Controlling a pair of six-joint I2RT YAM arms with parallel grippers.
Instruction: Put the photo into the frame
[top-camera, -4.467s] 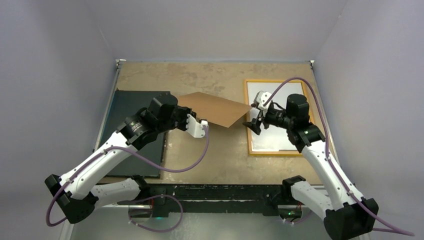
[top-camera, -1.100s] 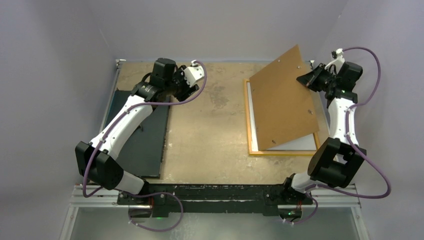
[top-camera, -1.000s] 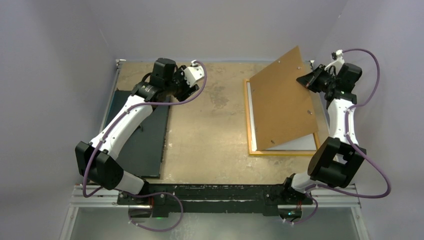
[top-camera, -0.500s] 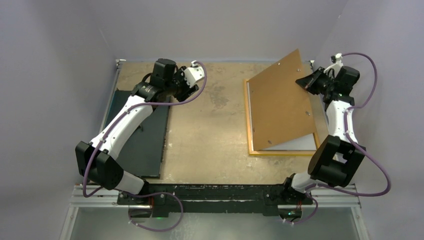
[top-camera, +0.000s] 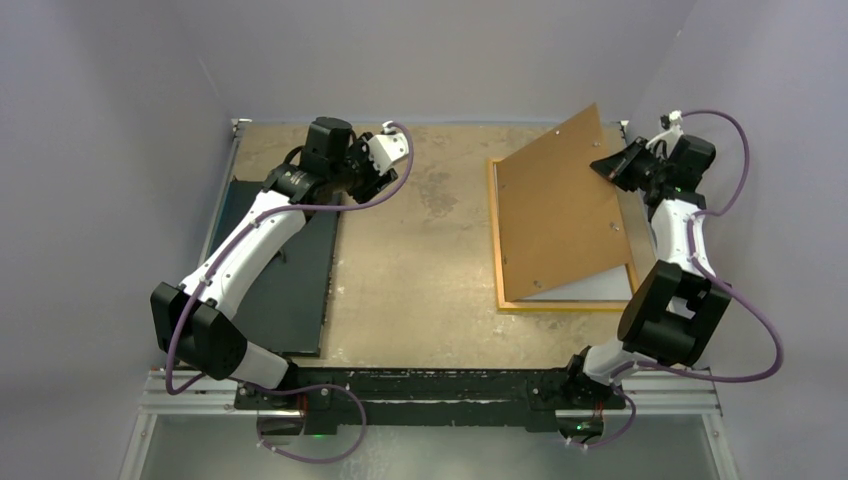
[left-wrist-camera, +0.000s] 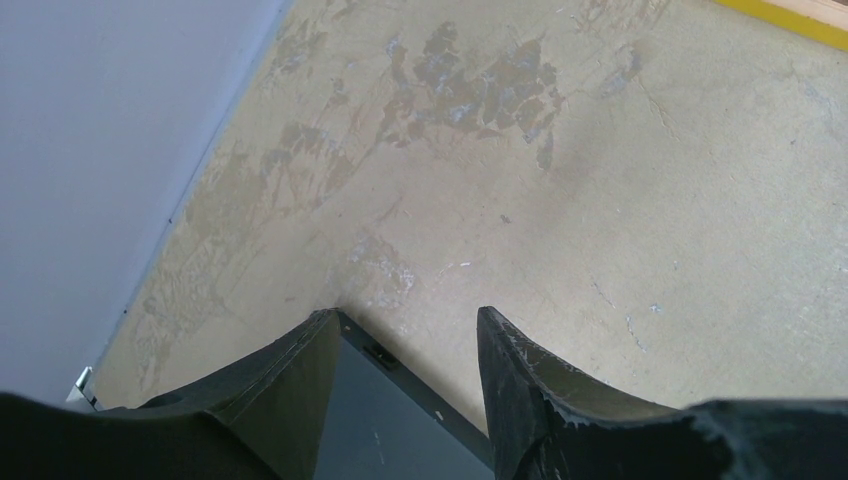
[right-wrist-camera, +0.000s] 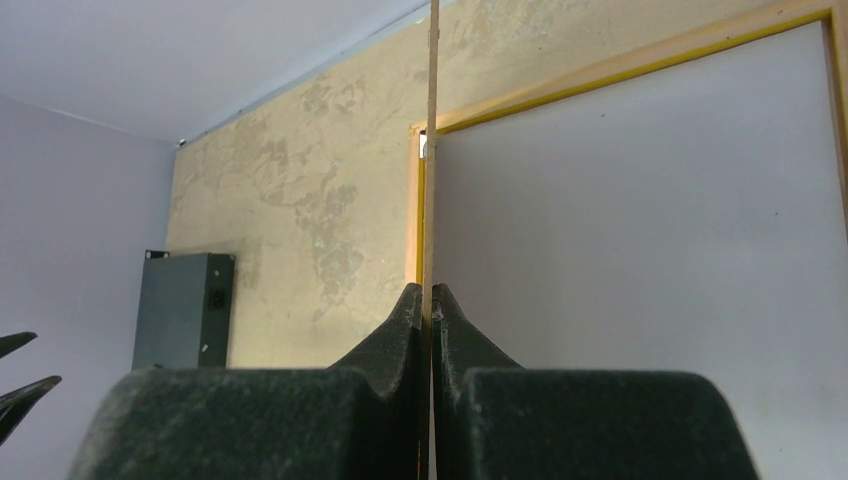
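Right gripper (top-camera: 603, 167) clamped on backing board (top-camera: 555, 215) edge (board tilted); frame (right-wrist-camera: 600, 80) below it; left gripper (left-wrist-camera: 407, 315) fingers apart.

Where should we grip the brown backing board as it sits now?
Its raised far-right edge, from the right: the backing board tilts up off the frame, so both faces are exposed there for the fingers. The right gripper is shut on it there.

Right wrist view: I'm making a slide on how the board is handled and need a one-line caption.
Right gripper pinches the brown backing board, seen edge-on, over the yellow-orange frame.
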